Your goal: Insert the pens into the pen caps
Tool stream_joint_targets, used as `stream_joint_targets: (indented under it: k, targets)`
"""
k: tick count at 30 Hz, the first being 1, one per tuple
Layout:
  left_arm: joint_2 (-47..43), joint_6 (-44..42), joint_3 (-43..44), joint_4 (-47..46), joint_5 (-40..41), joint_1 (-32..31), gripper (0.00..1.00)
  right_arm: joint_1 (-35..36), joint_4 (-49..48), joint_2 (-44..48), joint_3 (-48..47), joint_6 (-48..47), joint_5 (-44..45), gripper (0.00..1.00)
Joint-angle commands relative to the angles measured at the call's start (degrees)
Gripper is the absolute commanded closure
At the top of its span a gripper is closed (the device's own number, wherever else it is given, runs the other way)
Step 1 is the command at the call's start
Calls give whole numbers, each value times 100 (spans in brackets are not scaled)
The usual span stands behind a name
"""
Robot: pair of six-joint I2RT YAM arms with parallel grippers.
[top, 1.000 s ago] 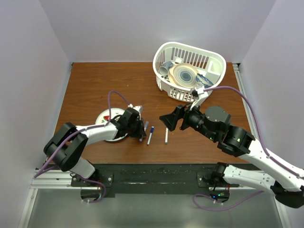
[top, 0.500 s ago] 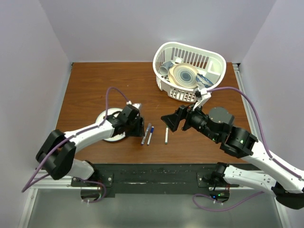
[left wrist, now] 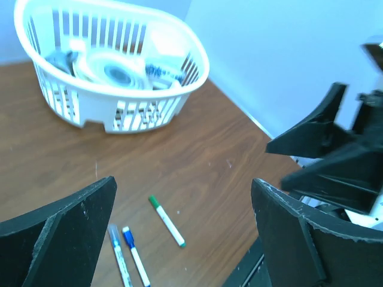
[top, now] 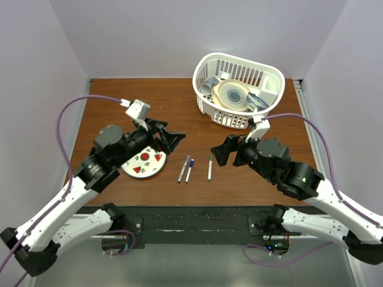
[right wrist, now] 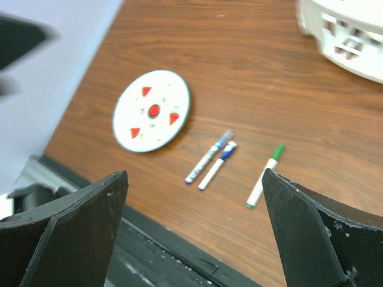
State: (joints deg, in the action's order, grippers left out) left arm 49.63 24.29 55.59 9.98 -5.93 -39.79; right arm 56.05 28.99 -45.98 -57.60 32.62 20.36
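Note:
Three pens lie side by side on the brown table, each with a cap on its far end. The green-capped pen is rightmost. The blue-capped pen and the grey-capped pen lie close together. My left gripper hangs open above and left of them, holding nothing. My right gripper is open too, raised just right of the green-capped pen.
A round white plate with red marks lies left of the pens, under my left arm. A white slotted basket with dishes stands at the back right. The table's front edge and black rail run near the pens.
My left gripper opened, left the grey-capped pen beside the blue one, and rose back to the left, uncovering the plate. My right gripper barely moved.

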Motion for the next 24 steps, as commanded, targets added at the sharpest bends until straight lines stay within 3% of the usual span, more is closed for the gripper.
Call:
stream_joint_targets:
  k: [1,24]
  targets:
    - [-374,-373,-391,-523,197,-2,0,20,352,54,56,446,881,1]
    - [-515,-127,-831,-716,136,-11,0,20,353,229,284,675,1269,1]
